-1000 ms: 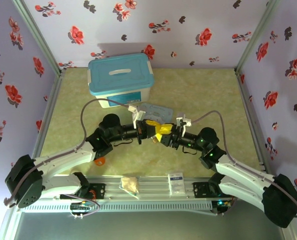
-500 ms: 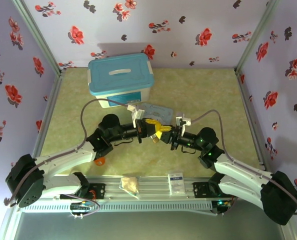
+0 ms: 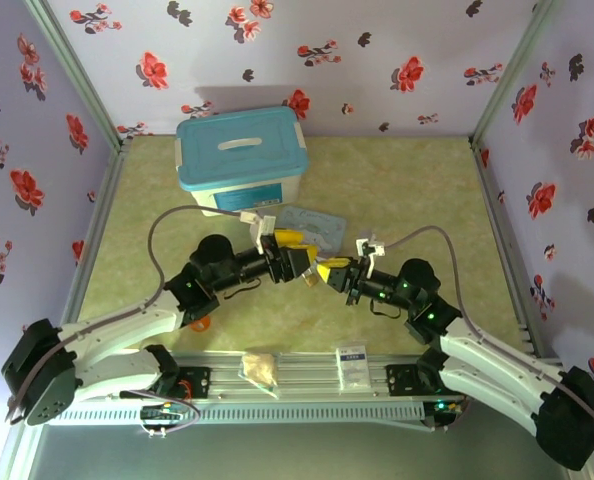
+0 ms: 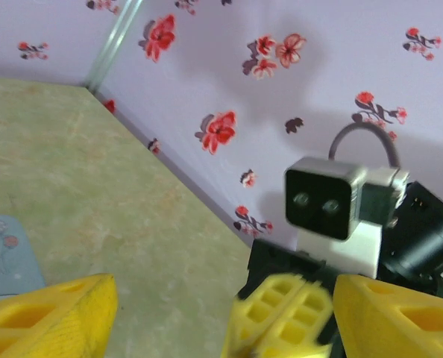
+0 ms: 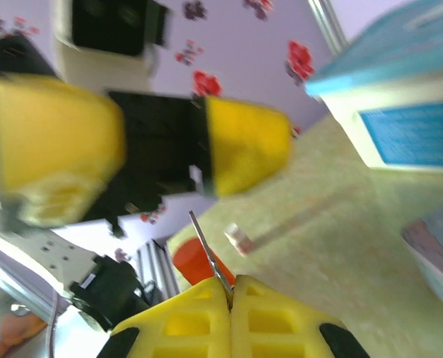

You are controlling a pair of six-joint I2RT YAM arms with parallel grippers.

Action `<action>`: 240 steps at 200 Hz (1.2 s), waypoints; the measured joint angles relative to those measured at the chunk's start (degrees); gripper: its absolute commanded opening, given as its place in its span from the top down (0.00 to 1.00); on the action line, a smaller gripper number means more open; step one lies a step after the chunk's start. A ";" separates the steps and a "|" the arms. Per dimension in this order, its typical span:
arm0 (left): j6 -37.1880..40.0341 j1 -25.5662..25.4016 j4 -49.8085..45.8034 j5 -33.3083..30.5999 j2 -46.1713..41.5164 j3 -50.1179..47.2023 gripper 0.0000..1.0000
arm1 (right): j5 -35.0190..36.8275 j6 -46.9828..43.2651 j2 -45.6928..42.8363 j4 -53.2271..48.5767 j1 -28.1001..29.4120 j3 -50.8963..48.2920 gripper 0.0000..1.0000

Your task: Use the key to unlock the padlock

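Right gripper [image 5: 230,292] is pinched together on the key [image 5: 209,253], whose blade pokes up toward the left gripper [image 5: 158,142], its fingers standing apart (just beside, facing it). Bare table [image 3: 427,190] lies open far-right; a lidded box [image 3: 240,160] crowds the far-left.

The left arm's yellow-padded gripper [image 3: 299,255] and the right arm's yellow-padded gripper [image 3: 327,270] are facing each other tip to tip over the mottled green tabletop [image 3: 417,190], just in front of a flat pale blue tin [image 3: 315,222]. A white plastic box with a teal lid [image 3: 240,158] is sitting behind them.
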 measured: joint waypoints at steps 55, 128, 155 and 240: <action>-5.97 -0.55 -15.28 -13.18 1.51 1.22 0.34 | 8.81 -0.74 0.28 -23.98 0.00 4.50 1.00; -12.02 -3.23 -15.85 -19.56 20.61 -1.57 0.33 | 16.04 2.51 0.92 -35.26 -0.55 6.32 1.00; -12.26 -3.50 -14.75 -20.61 27.36 0.98 0.33 | 17.18 3.37 1.95 -35.21 -0.55 6.29 1.00; -15.80 -4.00 -8.85 -21.42 38.29 6.25 0.53 | 19.87 4.15 -0.13 -35.21 -0.81 3.52 1.00</action>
